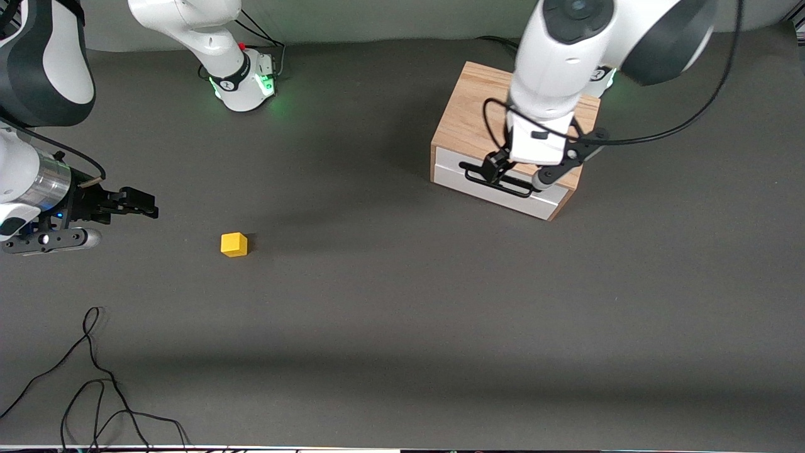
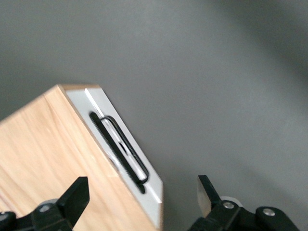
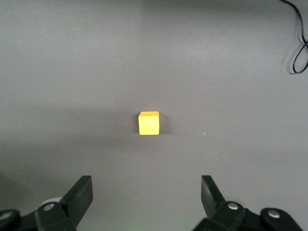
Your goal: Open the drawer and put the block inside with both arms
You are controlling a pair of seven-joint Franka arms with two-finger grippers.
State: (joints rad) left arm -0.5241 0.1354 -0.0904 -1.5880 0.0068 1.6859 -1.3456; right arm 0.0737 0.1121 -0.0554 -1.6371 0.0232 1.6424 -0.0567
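The drawer (image 1: 503, 189) is shut in the light oak box (image 1: 465, 119) at the left arm's end of the table, its white front and black wire handle (image 1: 497, 182) turned toward the front camera. My left gripper (image 1: 500, 170) is open and hovers over the box's front edge, above the handle. The left wrist view shows the handle (image 2: 120, 147) on the white front (image 2: 151, 180), with the gripper (image 2: 142, 195) straddling that edge. The yellow block (image 1: 234, 244) lies on the dark table. My right gripper (image 1: 148, 204) is open, above the table beside the block, which lies ahead of it in the right wrist view (image 3: 148, 123).
Loose black cables (image 1: 94, 377) lie near the front camera at the right arm's end of the table; a loop shows in the right wrist view (image 3: 301, 48). The right arm's green-lit base (image 1: 245, 85) stands along the top edge. Dark table mat (image 1: 402, 283) spans between block and box.
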